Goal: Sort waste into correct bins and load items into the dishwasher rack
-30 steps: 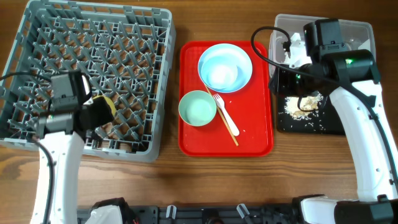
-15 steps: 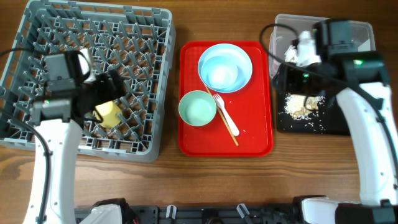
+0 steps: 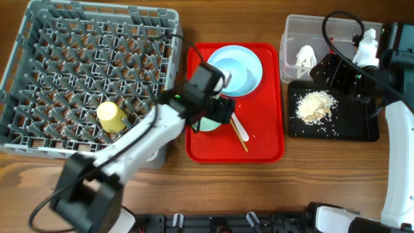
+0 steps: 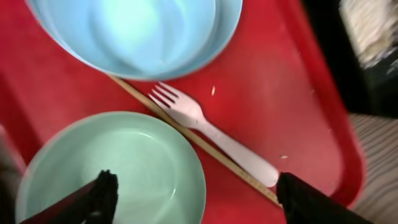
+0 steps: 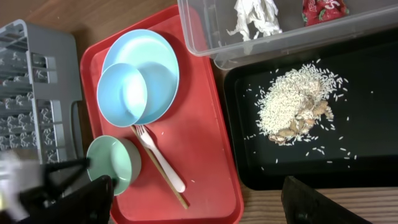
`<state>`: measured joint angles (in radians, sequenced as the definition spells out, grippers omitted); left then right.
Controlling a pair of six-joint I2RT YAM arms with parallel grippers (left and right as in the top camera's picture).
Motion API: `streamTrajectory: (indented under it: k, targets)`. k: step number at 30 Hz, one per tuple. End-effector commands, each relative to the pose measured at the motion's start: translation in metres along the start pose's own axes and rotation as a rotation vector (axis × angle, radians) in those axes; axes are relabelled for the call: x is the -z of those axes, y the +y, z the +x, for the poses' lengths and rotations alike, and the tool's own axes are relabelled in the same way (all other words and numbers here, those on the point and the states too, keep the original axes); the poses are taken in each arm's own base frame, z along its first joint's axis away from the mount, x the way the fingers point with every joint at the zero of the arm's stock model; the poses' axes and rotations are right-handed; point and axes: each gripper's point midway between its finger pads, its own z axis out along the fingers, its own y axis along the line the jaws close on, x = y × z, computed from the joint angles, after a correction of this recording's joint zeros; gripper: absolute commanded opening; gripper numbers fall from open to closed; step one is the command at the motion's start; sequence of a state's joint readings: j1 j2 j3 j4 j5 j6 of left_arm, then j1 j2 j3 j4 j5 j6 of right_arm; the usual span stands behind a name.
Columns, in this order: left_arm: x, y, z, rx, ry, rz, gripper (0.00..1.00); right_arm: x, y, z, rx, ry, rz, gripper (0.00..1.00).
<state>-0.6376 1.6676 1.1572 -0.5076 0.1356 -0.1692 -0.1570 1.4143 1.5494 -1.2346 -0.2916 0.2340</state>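
Two claws are showing, both spread wide, gripping nothing. Left of the red tray (image 3: 265,129), the dishwasher rack (image 3: 103,10) is holding the yellow cup (image 3: 111,116). Over the red tray, the left claw (image 4: 199,199) is hovering at the green bowl (image 4: 112,168), fork (image 4: 217,140) just beside it. Right of the red tray, the right claw (image 5: 198,193) is hanging above the clear tub (image 5: 205,43) with tissue (image 5: 255,15) and black tray (image 5: 373,143) with crumbs (image 5: 292,112).

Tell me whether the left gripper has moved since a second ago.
Yes. The left gripper has swung right, off the dishwasher rack and across to the red tray, where it now hangs open over the light green bowl.
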Motion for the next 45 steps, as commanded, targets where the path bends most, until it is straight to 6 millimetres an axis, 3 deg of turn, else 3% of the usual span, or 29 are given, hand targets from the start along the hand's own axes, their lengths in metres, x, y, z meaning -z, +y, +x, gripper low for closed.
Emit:
streamTrajectory:
  k: [1,3,5,7,14,16,19,22,24,26,28,30,34,36,40,41,45]
  targets:
    - [-0.040,-0.003,0.028,-0.034,0.112,-0.036,0.73,0.004,0.004,-0.001,-0.001,-0.007,-0.017,0.87]
    - [-0.056,0.001,0.046,-0.043,0.175,-0.065,0.59,0.004,0.003,-0.001,-0.001,-0.006,-0.017,0.87]
    - [-0.059,0.002,0.051,-0.043,0.196,-0.070,0.38,0.004,0.003,0.000,-0.002,-0.004,-0.017,0.88]
    - [-0.059,0.003,0.055,-0.042,0.211,-0.073,0.29,0.004,0.003,0.000,-0.002,-0.003,-0.017,0.87]
    - [-0.058,0.006,0.065,-0.038,0.247,-0.083,0.13,0.004,0.003,0.002,-0.004,0.004,-0.015,0.87]
    - [-0.058,0.006,0.065,-0.038,0.247,-0.083,0.04,0.004,0.003,0.002,-0.005,0.006,-0.014,0.87]
    - [-0.055,0.004,0.061,-0.039,0.232,-0.078,0.04,0.004,0.003,0.003,-0.006,0.010,-0.014,0.87]
    - [-0.026,-0.014,0.027,-0.048,0.124,-0.019,0.04,0.004,0.003,0.004,-0.007,0.011,-0.013,0.87]
    - [0.011,-0.027,-0.002,-0.059,0.006,0.019,0.04,0.004,0.003,0.003,-0.007,0.011,-0.013,0.86]
    - [0.058,-0.025,-0.029,-0.045,-0.128,0.033,0.04,0.004,0.003,0.003,-0.007,0.010,-0.014,0.86]
    - [0.092,-0.008,-0.046,-0.007,-0.223,0.019,0.04,0.004,0.003,0.003,-0.007,0.010,-0.014,0.86]
    - [0.135,0.025,-0.067,0.062,-0.350,0.010,0.04,0.004,0.003,0.003,-0.007,0.010,-0.014,0.86]
    - [0.180,0.070,-0.088,0.156,-0.478,0.150,0.04,0.004,0.003,0.003,-0.006,0.010,-0.014,0.86]
    - [0.196,0.108,-0.090,0.227,-0.514,0.243,0.04,0.004,0.003,0.003,-0.006,0.011,-0.013,0.86]
    - [0.200,0.160,-0.084,0.308,-0.539,0.476,0.04,0.004,0.003,0.003,-0.007,0.011,-0.013,0.86]
    - [0.194,0.178,-0.079,0.330,-0.541,0.585,0.04,0.004,0.003,0.003,-0.006,0.011,-0.013,0.86]
    - [0.174,0.222,-0.061,0.418,-0.540,0.723,0.04,0.004,0.003,0.003,-0.007,0.011,-0.013,0.85]
